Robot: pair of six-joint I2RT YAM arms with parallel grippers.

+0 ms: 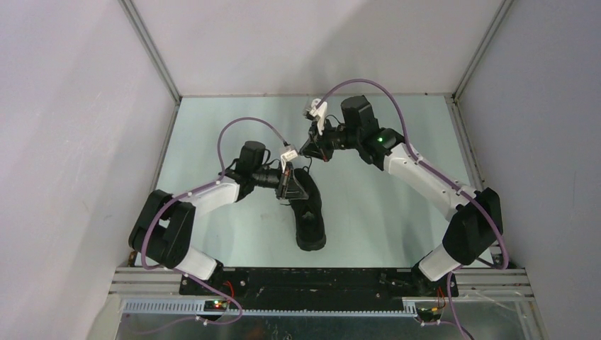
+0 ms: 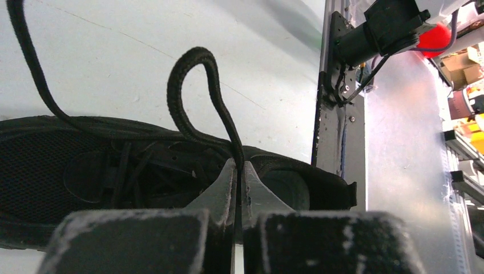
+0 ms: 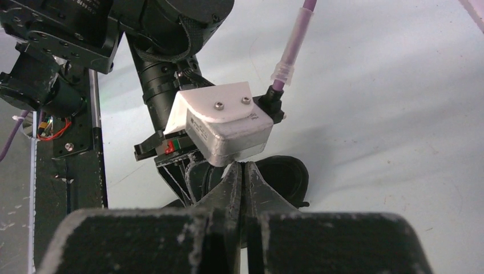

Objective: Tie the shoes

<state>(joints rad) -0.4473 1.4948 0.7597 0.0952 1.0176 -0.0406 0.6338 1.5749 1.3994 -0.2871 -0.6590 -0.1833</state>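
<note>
The black shoe (image 1: 310,216) lies on the pale table with its heel toward the near edge. It also shows in the left wrist view (image 2: 63,165). My left gripper (image 1: 287,185) hovers over the shoe's opening, shut (image 2: 240,165) on a black lace whose loop (image 2: 191,74) stands up from the jaws. A second lace strand (image 2: 31,74) rises from the shoe out of the top left of that view. My right gripper (image 1: 310,150) is just beyond the shoe's far end, close to the left wrist. Its jaws (image 3: 242,166) are pressed together with a thin dark strip between them. Part of the shoe (image 3: 285,178) shows behind them.
The left arm's wrist camera housing (image 3: 225,123) and its purple cable (image 3: 294,45) sit directly in front of the right gripper. Grey walls enclose the pale green table (image 1: 397,205) on three sides. A black metal rail (image 1: 319,283) carries both arm bases at the near edge.
</note>
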